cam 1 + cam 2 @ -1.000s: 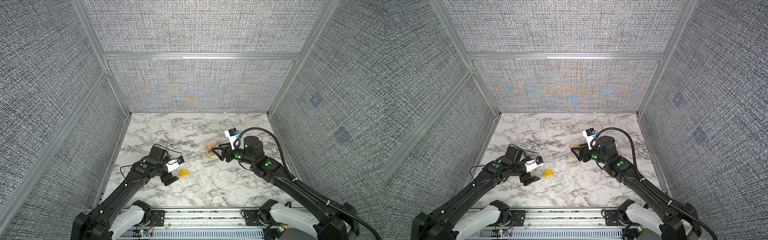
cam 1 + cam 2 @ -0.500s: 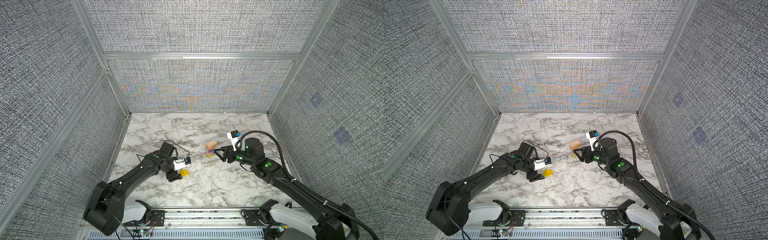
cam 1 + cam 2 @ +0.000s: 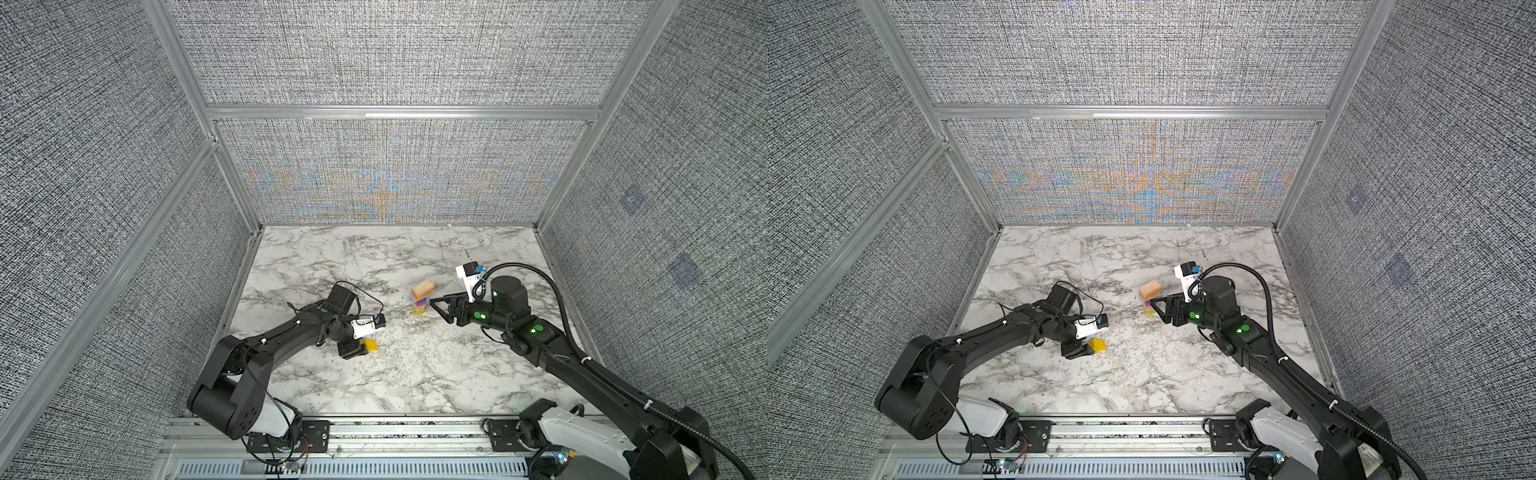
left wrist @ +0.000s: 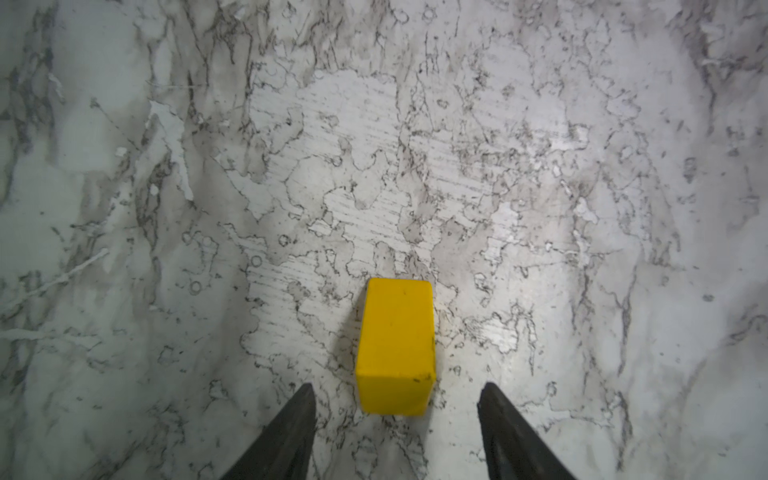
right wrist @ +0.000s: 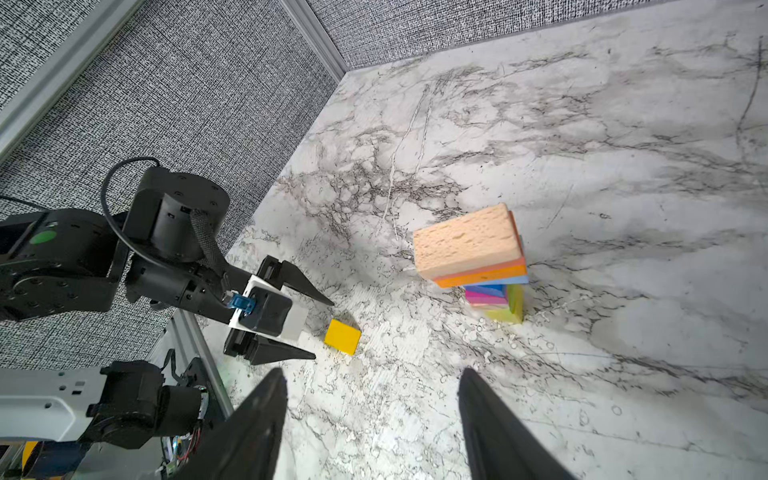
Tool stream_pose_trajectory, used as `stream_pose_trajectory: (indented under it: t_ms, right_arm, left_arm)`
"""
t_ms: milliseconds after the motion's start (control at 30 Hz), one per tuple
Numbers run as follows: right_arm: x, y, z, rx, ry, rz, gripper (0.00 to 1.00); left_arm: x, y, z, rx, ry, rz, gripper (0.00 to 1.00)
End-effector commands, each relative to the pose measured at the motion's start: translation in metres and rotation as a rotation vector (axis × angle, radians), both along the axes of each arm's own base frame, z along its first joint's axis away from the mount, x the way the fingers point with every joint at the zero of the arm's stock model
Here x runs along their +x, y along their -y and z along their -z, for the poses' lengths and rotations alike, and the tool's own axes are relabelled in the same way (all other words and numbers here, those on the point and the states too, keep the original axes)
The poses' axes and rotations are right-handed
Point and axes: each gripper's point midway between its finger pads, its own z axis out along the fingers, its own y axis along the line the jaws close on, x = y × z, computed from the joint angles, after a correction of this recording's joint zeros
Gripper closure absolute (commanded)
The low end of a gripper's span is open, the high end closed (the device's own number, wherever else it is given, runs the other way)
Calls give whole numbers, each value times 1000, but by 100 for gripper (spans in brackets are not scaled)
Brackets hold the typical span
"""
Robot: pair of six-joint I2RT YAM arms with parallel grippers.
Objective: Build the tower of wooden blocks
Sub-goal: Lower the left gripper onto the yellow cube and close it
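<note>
Mid-frame, a tower (image 5: pixel 484 274) of coloured blocks stands on the marble table (image 5: pixel 582 124), a plain plank (image 5: pixel 465 241) on top. Nearby, the left gripper (image 5: pixel 323 330) points its spread jaws at a yellow block (image 5: pixel 342 336).

Marble-look tabletop (image 3: pixel 415 374) w/ grey fabric walls (image 3: pixel 395 54), alu frame (image 3: pixel 399 112) around.

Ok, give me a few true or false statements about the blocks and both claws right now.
The yellow block lies on the table, apart from the tower. True.
The left claw holds the yellow block in the air. False: the block sits on the table between its open jaws, ungripped.
A plain plank tops the tower. True.
The right claw holds a blue block. False: it is open and empty, near the tower.
</note>
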Motion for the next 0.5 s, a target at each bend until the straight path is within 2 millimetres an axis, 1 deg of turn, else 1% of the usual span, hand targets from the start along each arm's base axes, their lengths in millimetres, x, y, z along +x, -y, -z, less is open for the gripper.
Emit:
stream_pose_trajectory:
  t_ms: [0, 133, 200, 300, 467]
  right_arm:
    - [1, -3, -8, 21, 30, -11, 32]
    - [1, -4, -6, 25, 22, -17, 32]
    - [2, -4, -5, 23, 22, -16, 32]
    - [2, -4, -4, 20, 19, -16, 32]
    - [3, -4, -1, 16, 12, -14, 32]
  left_arm:
    - [6, 5, 1, -14, 4, -2, 36]
    - [12, 8, 4, -2, -12, -7, 36]
    - [13, 8, 7, 14, -31, -9, 39]
    - [13, 5, 11, 48, -59, -11, 46]
    - [12, 7, 8, 38, -67, -2, 51]
